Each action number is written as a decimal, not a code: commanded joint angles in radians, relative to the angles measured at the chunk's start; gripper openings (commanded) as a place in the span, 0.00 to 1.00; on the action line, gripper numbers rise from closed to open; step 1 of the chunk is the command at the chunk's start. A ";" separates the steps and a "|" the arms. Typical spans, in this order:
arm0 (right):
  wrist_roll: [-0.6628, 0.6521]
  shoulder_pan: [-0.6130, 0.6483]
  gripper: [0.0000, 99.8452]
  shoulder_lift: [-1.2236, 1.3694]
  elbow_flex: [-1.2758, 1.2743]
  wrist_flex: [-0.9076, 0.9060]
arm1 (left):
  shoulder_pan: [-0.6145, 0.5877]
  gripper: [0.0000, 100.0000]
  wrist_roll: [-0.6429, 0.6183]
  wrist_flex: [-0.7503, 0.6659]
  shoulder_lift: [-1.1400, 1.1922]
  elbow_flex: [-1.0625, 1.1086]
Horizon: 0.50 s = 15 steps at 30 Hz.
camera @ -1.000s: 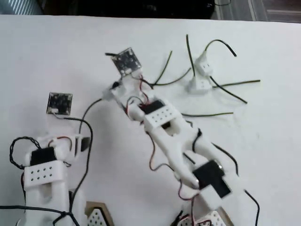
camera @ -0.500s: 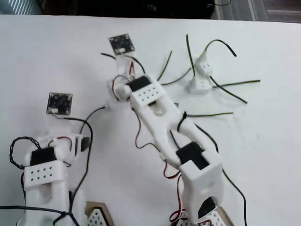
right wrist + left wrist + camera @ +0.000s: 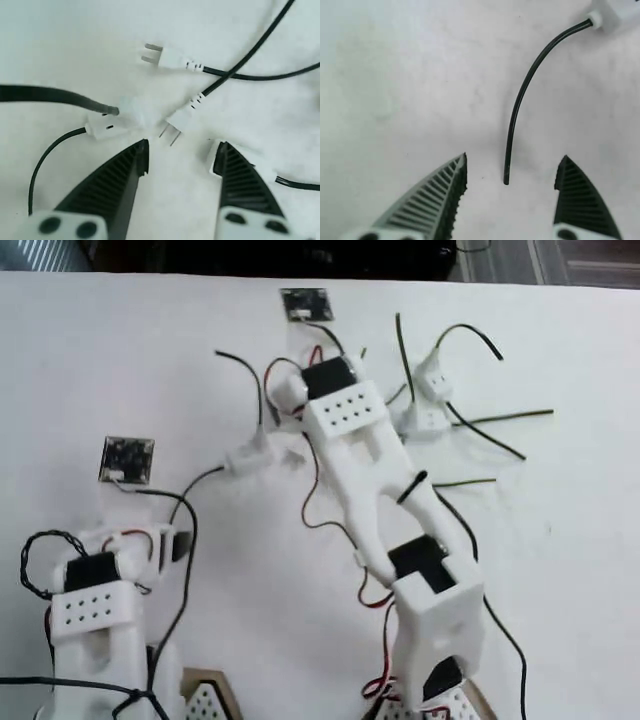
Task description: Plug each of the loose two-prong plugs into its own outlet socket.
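while the right arm point(image 3: 350, 440) lies stretched up the middle of the high view over the white counter point(image 3: 120, 350), the right claw point(image 3: 181, 147) is spread wide and holds nothing. just off its fingertips a white plug point(image 3: 176, 121) rests on the counter, two bare prongs pointing toward the claw, a black cord point(image 3: 240, 60) trailing away from it. close beside the plug, not joined to it, sits a white block point(image 3: 116, 120) with a thin cord point(image 3: 42, 160) curling off. a second plug point(image 3: 167, 57) lies farther out, prongs bare, also loose. in the high view the block shows left of centre, just left of the arm's wrist. the left arm point(image 3: 90, 605) sits at the lower left of that frame; the left claw point(image 3: 514, 159) is wide and empty too, with a cord end point(image 3: 506, 180) on the counter between its fingers and a white piece point(image 3: 612, 10) at the cord's other end. a cluster point(image 3: 425, 390) of white pieces and cords lies at the upper right.
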<state>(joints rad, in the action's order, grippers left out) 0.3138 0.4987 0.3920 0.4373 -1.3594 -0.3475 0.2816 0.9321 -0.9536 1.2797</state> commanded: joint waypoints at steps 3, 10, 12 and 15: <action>0.057 -0.013 0.20 0.093 0.028 0.059 | -0.007 0.28 -0.009 -0.018 -0.022 -0.032; 0.086 -0.022 0.12 0.306 0.170 0.110 | -0.007 0.28 -0.009 -0.018 -0.022 -0.031; 0.109 -0.031 0.12 0.348 0.227 0.085 | -0.007 0.28 -0.009 -0.018 -0.022 -0.031; 0.163 -0.047 0.12 0.400 0.307 0.019 | -0.007 0.28 -0.009 -0.018 -0.022 -0.031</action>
<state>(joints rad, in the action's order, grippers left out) 0.4411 0.4772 0.7833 0.6460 -1.2889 -0.3475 0.2816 0.9321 -0.9536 1.2797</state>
